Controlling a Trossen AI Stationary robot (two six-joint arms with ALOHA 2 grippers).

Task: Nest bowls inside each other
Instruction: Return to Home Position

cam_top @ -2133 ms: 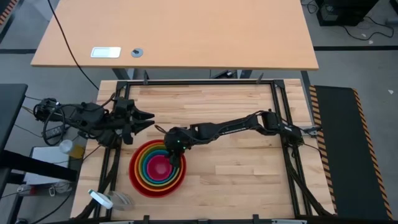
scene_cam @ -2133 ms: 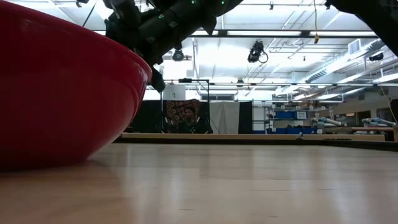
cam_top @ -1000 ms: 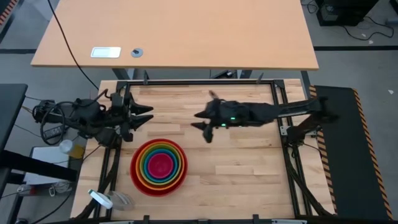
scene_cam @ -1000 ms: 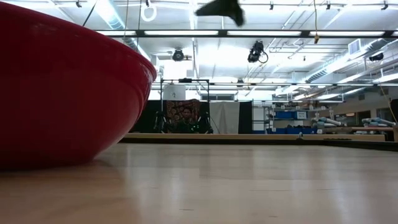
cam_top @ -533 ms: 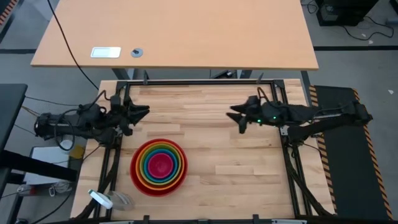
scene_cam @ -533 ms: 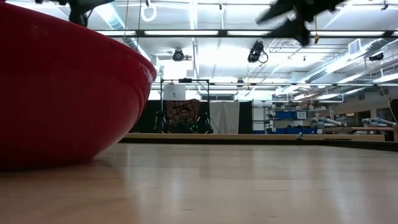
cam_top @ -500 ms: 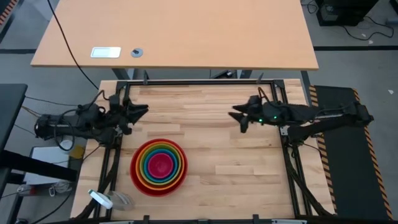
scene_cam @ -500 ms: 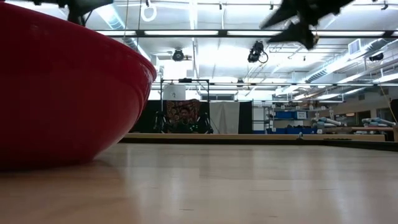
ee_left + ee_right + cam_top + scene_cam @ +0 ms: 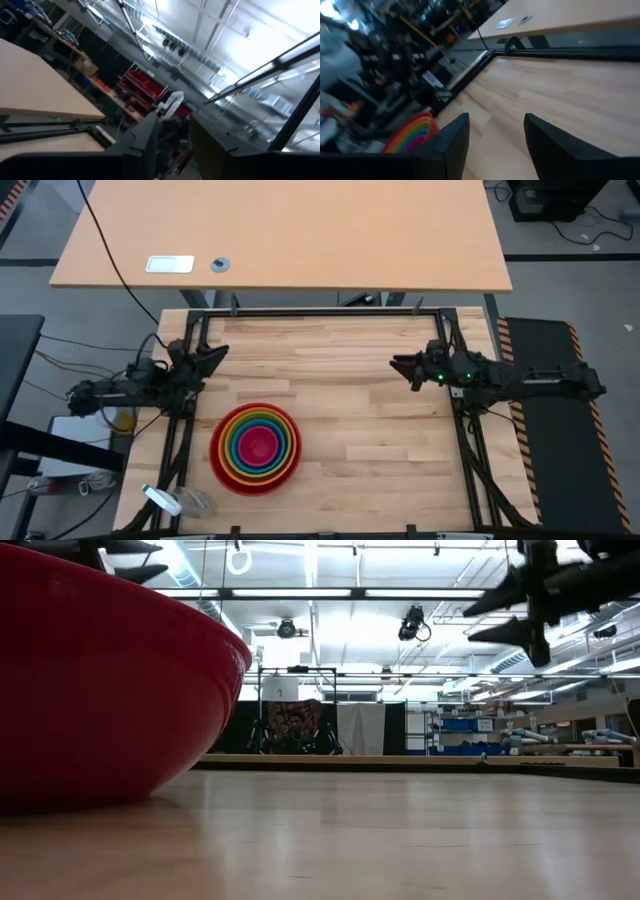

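The bowls (image 9: 255, 448) sit nested in one stack at the table's near left: red outermost (image 9: 217, 467), then orange, yellow-green and blue rings, pink in the centre (image 9: 256, 446). In the low view the red bowl (image 9: 100, 690) rests on its underside on the wood. My left gripper (image 9: 215, 353) hangs open and empty at the left edge, far of the stack. My right gripper (image 9: 397, 365) hangs open and empty by the right edge, well right of the stack. The right wrist view shows the stack's rim (image 9: 412, 132) off beyond its fingers.
Black frame rails (image 9: 320, 311) border the wooden table top (image 9: 350, 430). A larger tan desk (image 9: 280, 230) stands beyond the far edge. The wood right of the stack lies bare. A clear bottle (image 9: 165, 500) lies off the near left corner.
My right gripper has drawn back from the table's middle toward the right edge, rising and rolling as it went. My left gripper has pulled back toward the left edge and come down. The nested bowls have stayed where they were.
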